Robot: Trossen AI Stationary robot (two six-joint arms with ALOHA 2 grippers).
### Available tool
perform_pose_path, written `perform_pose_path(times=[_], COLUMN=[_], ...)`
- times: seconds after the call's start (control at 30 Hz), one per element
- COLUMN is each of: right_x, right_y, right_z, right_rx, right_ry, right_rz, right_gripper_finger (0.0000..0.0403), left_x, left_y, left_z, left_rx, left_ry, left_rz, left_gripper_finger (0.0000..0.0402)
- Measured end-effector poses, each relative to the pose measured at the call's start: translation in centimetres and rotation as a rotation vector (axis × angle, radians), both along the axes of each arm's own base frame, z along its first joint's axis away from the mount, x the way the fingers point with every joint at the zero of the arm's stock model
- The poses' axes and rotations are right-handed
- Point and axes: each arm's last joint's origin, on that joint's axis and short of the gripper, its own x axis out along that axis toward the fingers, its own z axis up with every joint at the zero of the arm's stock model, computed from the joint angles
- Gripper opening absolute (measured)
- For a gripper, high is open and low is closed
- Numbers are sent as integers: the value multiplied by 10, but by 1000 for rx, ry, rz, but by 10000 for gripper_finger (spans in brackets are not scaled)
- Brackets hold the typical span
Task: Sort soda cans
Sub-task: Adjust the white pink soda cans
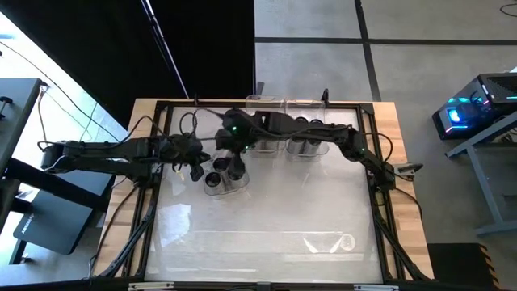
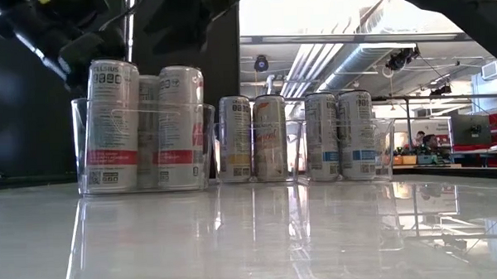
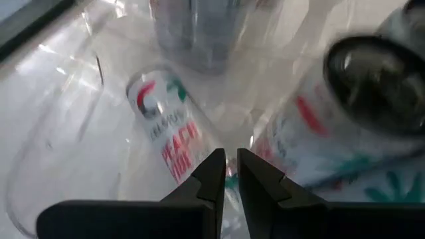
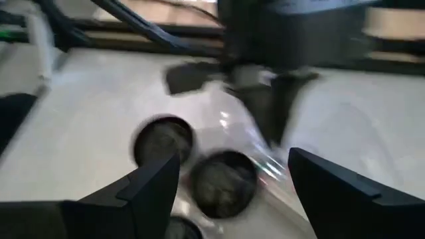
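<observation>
Hovering open, right claw [image 4: 232, 179] above cans [image 4: 222, 182]

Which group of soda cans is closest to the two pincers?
The soda cans in the nearest clear bin: both pincers hover just over them, while the other cans stand farther back.

Left gripper [image 3: 230, 174] pinched nearly closed, reaching toward three o'clock; right gripper [image 4: 232, 179] spread wide, stretched toward nine o'clock.
</observation>
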Motion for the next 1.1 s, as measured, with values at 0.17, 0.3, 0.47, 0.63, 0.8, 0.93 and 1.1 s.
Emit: perform_pose_path(times=[0.17, 0.3, 0.47, 0.63, 0.8, 0.93, 1.1], right_x=[-2, 11, 13, -2, -3, -4, -10], right_y=[-11, -16, -17, -13, 3, -3, -9], right_z=[1, -11, -39, -32, -41, -38, -45], right_rx=[-38, -24, 18, 61, 49, 92, 149], right_ry=[8, -96, -83, -130, -93, -92, 1], right_rz=[-55, -78, -117, -90, -34, -79, -74], right_gripper_finger=[278, 277, 277, 277, 277, 277, 290], left_x=[-6, -6, -10, -13, -12, -11, -11], left_y=[-5, -7, -10, -12, -14, -15, -15], left_z=[-25, -36, -46, -52, -57, -63, -64], left_rx=[-26, -49, -73, -58, -45, -61, -61], left_ry=[-9, -102, -91, -109, -155, -231, -244], left_rz=[-4, 12, 18, 23, -48, -101, -111], left_gripper_finger=[32, 32, 32, 32, 32, 32, 32])
